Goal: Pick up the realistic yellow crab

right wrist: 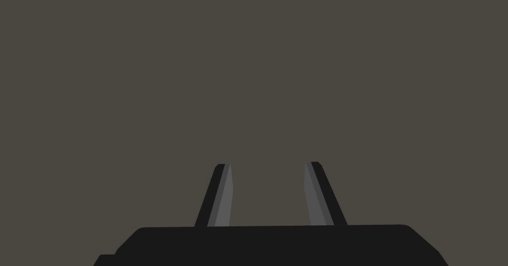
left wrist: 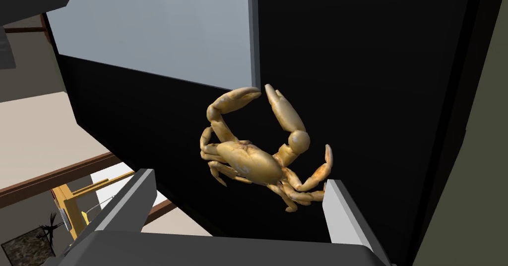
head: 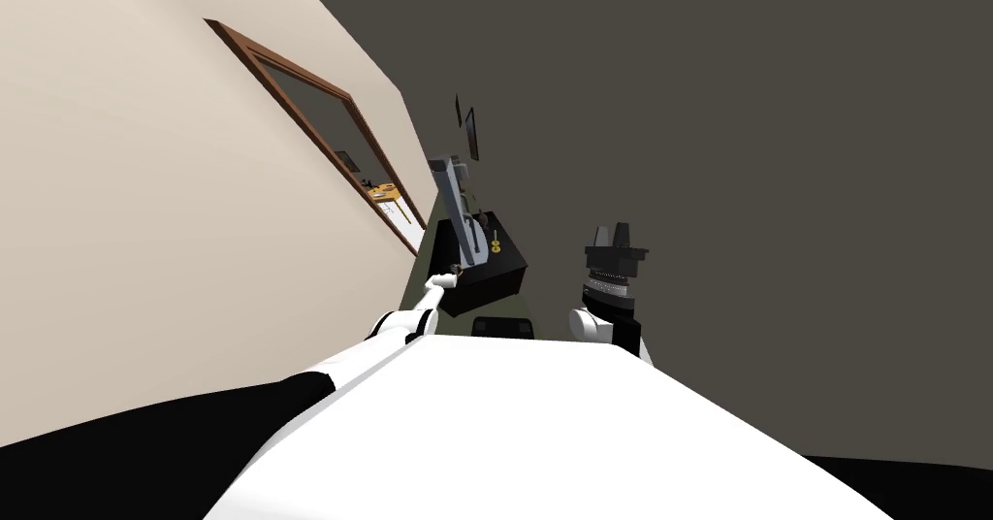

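Here left claw [left wrist: 238, 176] gapes empty facing yellow crab [left wrist: 248, 161], mere speck in head view; right claw [right wrist: 268, 164] parted, empty.

mottled golden-yellow crab [left wrist: 248, 161], black tabletop [left wrist: 372, 104]

A black desk [head: 499, 274] stands on an olive-green floor [left wrist: 488, 168], in the corner where a beige wall [head: 145, 204] meets a dark grey wall [head: 727, 155]. A light grey panel [left wrist: 158, 30] with a thin edge sits on the desk. Beyond the desk, a brown-framed opening [head: 325, 131] in the beige wall shows a yellow object [head: 386, 191]. Above the desk, two dark frames [head: 470, 132] hang on the grey wall.
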Available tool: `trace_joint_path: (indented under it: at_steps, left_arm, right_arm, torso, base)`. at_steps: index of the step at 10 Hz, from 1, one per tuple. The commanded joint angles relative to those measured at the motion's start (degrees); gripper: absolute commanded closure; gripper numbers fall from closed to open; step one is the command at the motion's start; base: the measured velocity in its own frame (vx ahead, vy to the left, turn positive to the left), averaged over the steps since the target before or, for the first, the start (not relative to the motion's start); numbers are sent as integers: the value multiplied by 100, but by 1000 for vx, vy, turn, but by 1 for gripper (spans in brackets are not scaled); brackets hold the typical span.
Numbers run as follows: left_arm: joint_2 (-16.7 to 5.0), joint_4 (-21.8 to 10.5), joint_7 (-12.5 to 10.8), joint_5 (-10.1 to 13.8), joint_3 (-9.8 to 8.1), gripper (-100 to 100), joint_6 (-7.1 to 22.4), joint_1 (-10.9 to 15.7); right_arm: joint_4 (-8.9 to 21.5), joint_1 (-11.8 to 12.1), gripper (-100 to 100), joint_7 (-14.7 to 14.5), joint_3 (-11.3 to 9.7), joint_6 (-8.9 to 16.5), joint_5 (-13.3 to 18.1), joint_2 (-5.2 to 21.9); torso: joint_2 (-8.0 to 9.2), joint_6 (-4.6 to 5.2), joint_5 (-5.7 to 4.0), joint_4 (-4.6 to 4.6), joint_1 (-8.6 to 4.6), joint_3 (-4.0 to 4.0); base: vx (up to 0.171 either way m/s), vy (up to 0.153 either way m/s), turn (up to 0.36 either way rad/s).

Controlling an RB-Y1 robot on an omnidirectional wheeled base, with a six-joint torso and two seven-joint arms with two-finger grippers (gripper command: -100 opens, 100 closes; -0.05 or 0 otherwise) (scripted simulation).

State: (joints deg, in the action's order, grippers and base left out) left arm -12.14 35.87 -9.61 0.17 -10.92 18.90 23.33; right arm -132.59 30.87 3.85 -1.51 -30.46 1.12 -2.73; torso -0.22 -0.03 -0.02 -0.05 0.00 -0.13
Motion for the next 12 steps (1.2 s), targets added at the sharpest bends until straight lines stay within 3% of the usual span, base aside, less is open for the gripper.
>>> trace_joint_path:
  at_steps: [1,2,5,7,8,12]
  left_arm:
    - [-16,-286,-30,-22,-35,-100,-4,119]
    - [-16,-304,-30,-22,-35,-100,-4,119]
    - [-46,-858,-119,-71,-155,-100,281,318]
    - [-46,-858,-119,-71,-155,-100,281,318]
    - [-53,-1107,-159,-96,-212,-100,412,401]
    - [-53,-1248,-182,-112,-244,-100,487,446]
  right_arm:
    - [0,0,0,0,0,0,0,0]
    - [0,0,0,0,0,0,0,0]
    - [0,0,0,0,0,0,0,0]
    - [0,0,0,0,0,0,0,0]
    - [0,0,0,0,0,0,0,0]
    - [0,0,0,0,0,0,0,0]
  torso:
    - [0,0,0,0,0,0]
    - [1,1,0,0,-1,1]
    - [-6,0,0,-1,3,-3]
    - [-9,0,1,-2,3,-6]
    - [6,0,1,1,4,3]
    - [5,0,1,1,7,3]
  base:
    - [49,-15,13]
    - [26,-5,-2]
    - [77,-6,23]
    - [50,-4,1]
    - [48,-2,21]
    - [43,1,8]
